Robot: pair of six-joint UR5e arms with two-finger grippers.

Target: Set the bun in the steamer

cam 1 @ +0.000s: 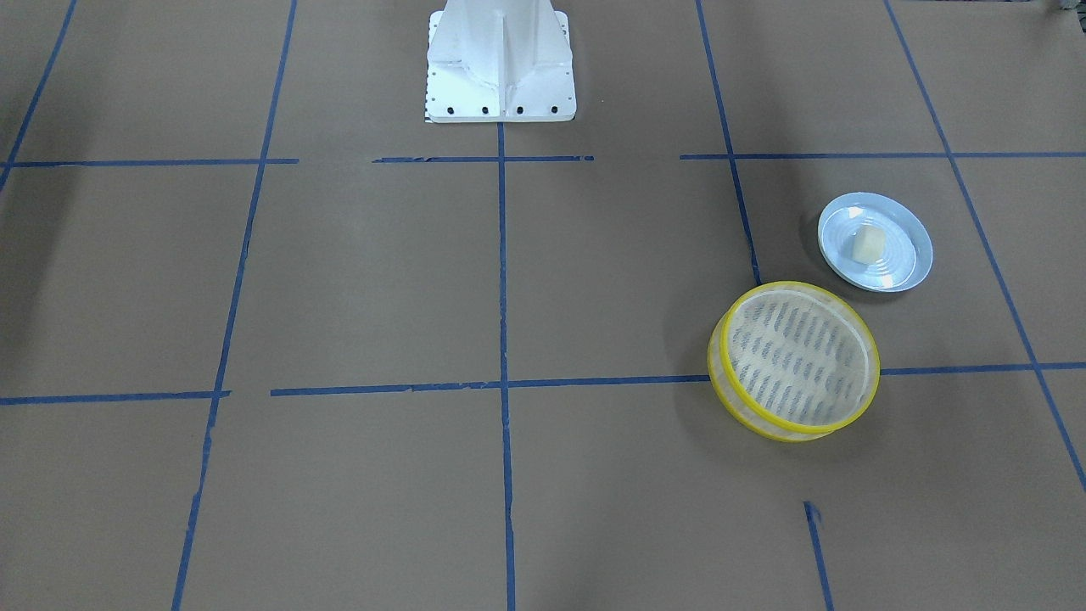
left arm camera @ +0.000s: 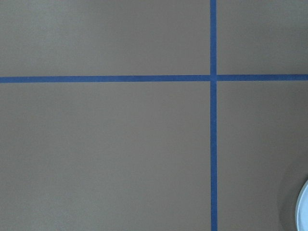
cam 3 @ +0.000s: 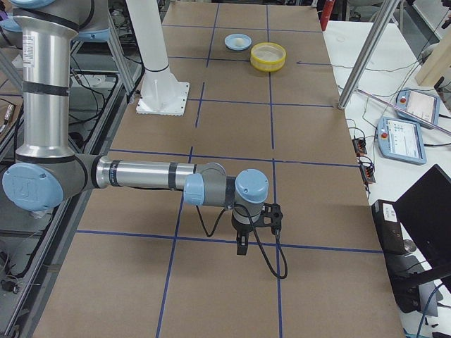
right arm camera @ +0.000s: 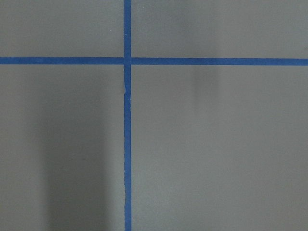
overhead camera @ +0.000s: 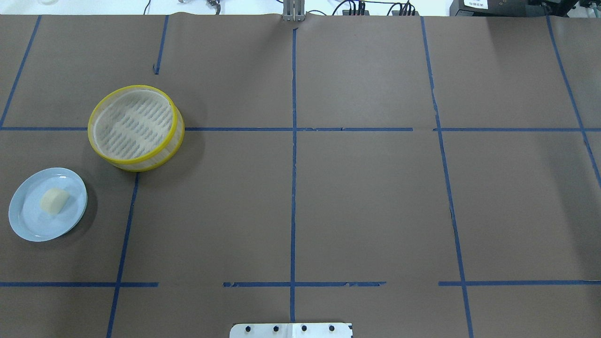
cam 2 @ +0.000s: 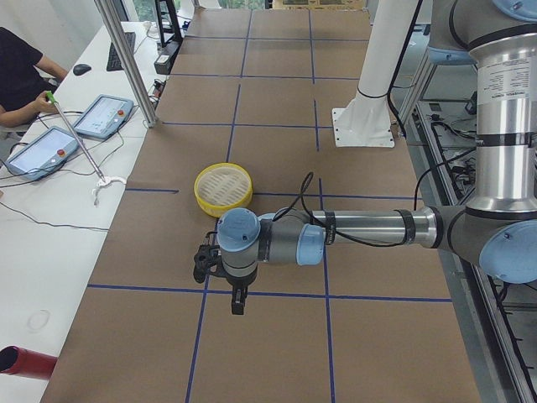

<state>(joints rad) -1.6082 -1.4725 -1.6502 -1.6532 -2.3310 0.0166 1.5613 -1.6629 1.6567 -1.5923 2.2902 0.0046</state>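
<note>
Stretched out level from the elbow with the left arm [cam 2: 369,227], left wrist [cam 2: 239,243] bent down to hang the left gripper [cam 2: 237,304] pointing straight below. Likewise with the right arm [cam 3: 144,174] and right gripper [cam 3: 242,248]. Hard to tell from these side views whether open or closed.

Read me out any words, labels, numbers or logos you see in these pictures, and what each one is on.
No text is legible anywhere.
The white label on the black box: too small to read.
The tablet screen on the side desk: blurred.
On the steamer, plate and bun: no markings visible.
</note>
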